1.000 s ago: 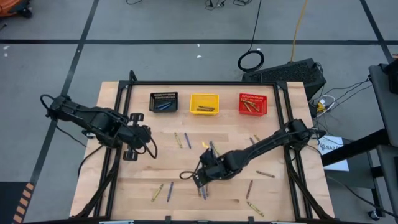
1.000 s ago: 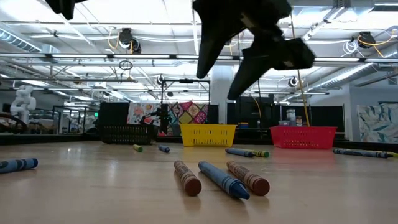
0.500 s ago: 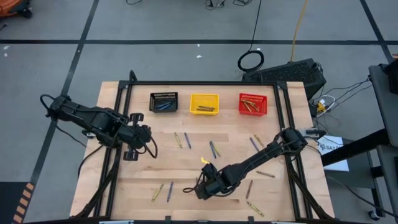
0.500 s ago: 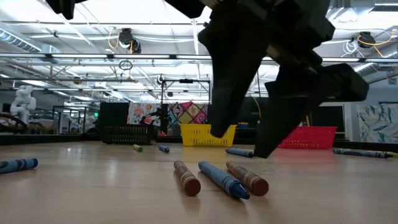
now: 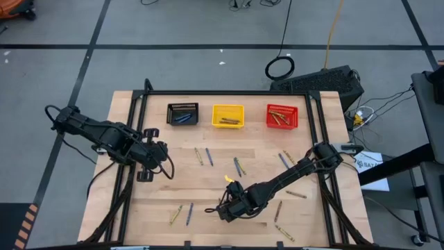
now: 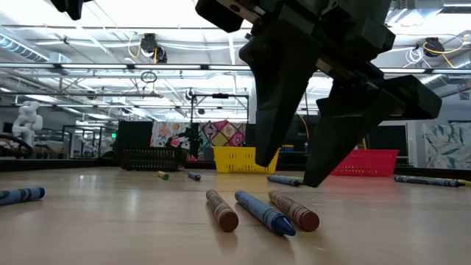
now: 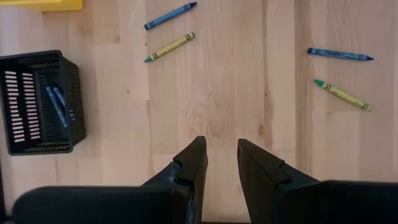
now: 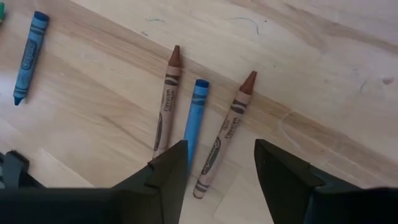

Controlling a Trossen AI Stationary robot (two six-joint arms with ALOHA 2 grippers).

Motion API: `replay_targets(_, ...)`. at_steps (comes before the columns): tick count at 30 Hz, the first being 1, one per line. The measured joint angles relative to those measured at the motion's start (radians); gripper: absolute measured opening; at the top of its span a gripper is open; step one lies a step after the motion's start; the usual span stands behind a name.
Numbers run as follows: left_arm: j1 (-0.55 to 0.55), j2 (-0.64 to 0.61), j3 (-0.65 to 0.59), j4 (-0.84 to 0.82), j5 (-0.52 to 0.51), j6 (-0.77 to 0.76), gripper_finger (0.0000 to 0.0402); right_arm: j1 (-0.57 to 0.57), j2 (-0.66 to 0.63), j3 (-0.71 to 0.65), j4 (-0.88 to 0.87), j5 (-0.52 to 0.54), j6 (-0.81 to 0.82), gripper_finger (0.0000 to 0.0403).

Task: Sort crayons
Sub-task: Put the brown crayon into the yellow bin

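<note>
While I look down from the high view, my right gripper (image 5: 225, 210) hangs low over the near middle of the surface (image 5: 159, 180), and my left gripper (image 5: 154, 156) waits over the left side, short of the black bin (image 5: 182, 114). Loose crayons (image 5: 238, 167) lie scattered across the boards; others already sit in the black, yellow (image 5: 227, 115) and red (image 5: 282, 116) bins.

Low view: my right fingers (image 6: 280, 96) stand wide apart, empty, just above a cluster of three: brown crayon (image 6: 221, 210), blue crayon (image 6: 264, 213), second brown crayon (image 6: 295, 210).

Left wrist view: my left fingers (image 7: 194, 163) are parted narrowly, holding nothing, bare wood between them.

Right wrist view: the second brown lies in the open gap between my fingers; the blue lies close by the one finger.

Judgement: light, stiff wax sticks, paper-wrapped, so fair friction, but round and prone to roll, and brittle if squeezed hard. Best to take one across its wrapped middle. The three lie close, so a neighbour may get nudged.
</note>
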Motion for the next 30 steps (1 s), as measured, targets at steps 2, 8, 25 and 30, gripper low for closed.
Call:
replay_targets(2,-0.007,0.000,0.000,0.000,0.000,0.000,0.0088,0.000,0.000,0.000,0.000,0.000,0.000,0.0163)
replay_targets(8,-0.017,0.000,0.000,0.000,0.000,0.001,0.0088,-0.002,0.013,0.000,0.013,-0.001,0.000,0.0159)
replay_targets(25,-0.017,0.000,0.000,0.000,-0.001,0.003,0.0088,-0.009,0.036,0.000,-0.012,0.000,0.010,0.0159)
replay_targets(30,-0.017,0.000,0.000,0.000,-0.001,0.003,0.0088,-0.009,0.044,0.002,-0.011,-0.014,0.016,0.0159)
